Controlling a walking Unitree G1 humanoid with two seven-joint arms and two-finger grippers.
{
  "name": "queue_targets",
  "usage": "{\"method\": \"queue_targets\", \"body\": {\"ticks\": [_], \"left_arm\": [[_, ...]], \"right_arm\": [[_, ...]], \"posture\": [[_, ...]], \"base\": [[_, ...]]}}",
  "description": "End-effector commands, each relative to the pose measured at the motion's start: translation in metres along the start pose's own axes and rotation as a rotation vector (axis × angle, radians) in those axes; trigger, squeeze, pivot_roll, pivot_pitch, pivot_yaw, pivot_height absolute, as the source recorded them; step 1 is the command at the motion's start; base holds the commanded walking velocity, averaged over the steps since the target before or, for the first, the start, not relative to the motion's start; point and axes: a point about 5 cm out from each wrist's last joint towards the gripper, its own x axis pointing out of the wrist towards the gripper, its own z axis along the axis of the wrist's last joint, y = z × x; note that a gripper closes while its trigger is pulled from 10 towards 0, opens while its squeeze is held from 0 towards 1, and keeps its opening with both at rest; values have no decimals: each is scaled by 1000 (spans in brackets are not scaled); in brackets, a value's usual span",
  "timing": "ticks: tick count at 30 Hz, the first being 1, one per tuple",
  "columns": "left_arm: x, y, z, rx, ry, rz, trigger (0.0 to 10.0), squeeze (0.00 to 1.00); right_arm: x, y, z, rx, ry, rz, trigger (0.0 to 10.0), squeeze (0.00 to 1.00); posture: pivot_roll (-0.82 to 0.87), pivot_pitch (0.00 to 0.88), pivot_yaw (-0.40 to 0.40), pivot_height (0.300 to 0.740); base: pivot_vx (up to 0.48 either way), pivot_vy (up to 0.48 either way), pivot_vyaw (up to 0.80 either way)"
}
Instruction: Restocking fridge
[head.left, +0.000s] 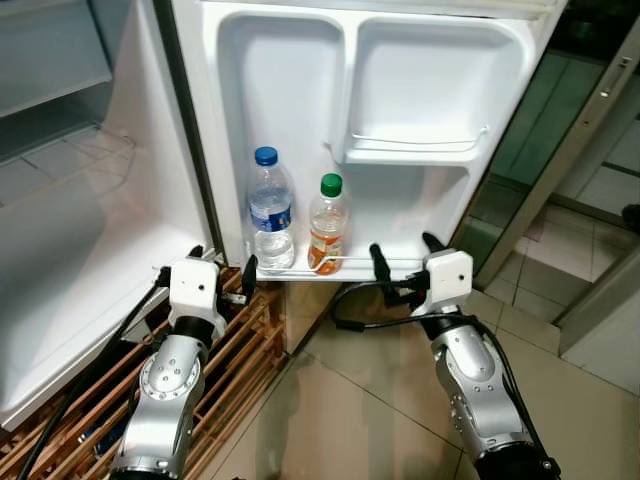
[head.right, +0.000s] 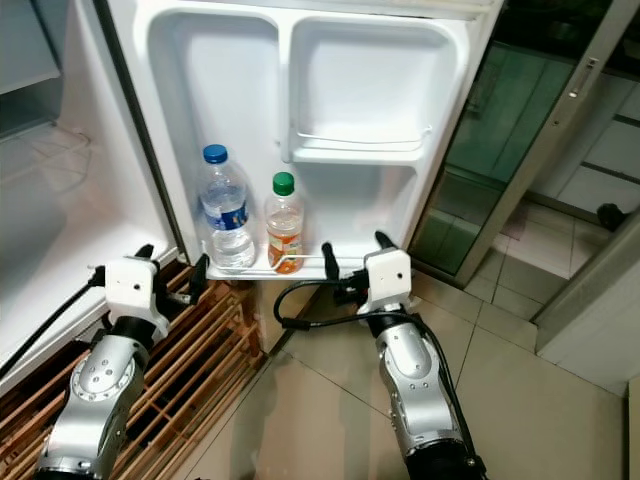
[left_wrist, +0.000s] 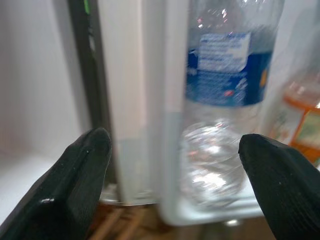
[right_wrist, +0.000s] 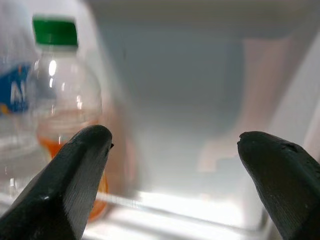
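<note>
left gripper (head.left: 222, 268) spread wide, empty, water bottle (head.left: 271, 208) straight ahead on fridge door shelf (head.left: 390, 266). right gripper (head.left: 402, 256) likewise spread, juice bottle (head.left: 327, 224) (green cap) just off its left finger.

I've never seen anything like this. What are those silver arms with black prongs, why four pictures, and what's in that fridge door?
This is a walking humanoid robot restocking a fridge. The two wide pictures come from cameras in its head, looking down at its own silver arms. The two close-ups come from cameras on its wrists, looking along each pincer's black fingers. The left pincer and right pincer are both open and hold nothing. On the bottom shelf of the open white fridge door stand a clear blue-capped water bottle and, beside it, a smaller green-capped bottle of orange drink.
</note>
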Motion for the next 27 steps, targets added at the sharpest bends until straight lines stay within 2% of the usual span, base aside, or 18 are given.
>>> {"method": "queue_targets", "body": {"ticks": [1, 5, 8, 10, 11, 14, 19, 21, 27], "left_arm": [[1, 5, -3, -33, 32, 24, 10000, 0], [2, 3, -4, 11, 28, -6, 10000, 0], [-3, 3, -13, 28, 68, -7, 10000, 0], [-12, 5, -21, 44, 103, -20, 10000, 0], [-23, 7, -27, 68, 124, -40, 10000, 0], [-31, 13, -27, 87, 121, -46, 10000, 0], [-25, 12, -16, 97, 47, -44, 10000, 0], [-25, 8, -15, 85, 29, -56, 10000, 0], [-29, 2, -14, 82, 19, -58, 10000, 0]], "right_arm": [[4, -2, 4, 22, -11, -5, 10000, 0], [7, 0, 5, 15, -18, 21, 10000, 0], [3, -4, 2, 15, -5, 18, 10000, 0], [-4, -5, -3, 9, 19, 21, 10000, 0], [-11, -7, -7, 0, 41, 26, 10000, 0], [-18, -13, -13, -14, 75, 22, 10000, 0], [-17, -19, -16, -9, 98, 12, 10000, 0], [-15, -18, -15, -19, 96, 32, 10000, 0], [-16, -19, -14, -27, 101, 38, 10000, 0]], "posture": [[-62, 0, 1, 740], [-60, 0, 0, 740], [-58, 0, -1, 740], [-64, 0, -3, 740], [-65, 0, -5, 740], [-61, 0, -10, 740], [-61, 0, -18, 740], [-64, 0, -20, 740], [-70, 0, -21, 740]], "base": [[0, 0, 0], [0, 0, 0], [0, 0, 0], [0, 0, 0], [0, 0, 0], [0, 0, 0], [0, 0, 0], [0, -480, 0], [0, -480, 799]]}}
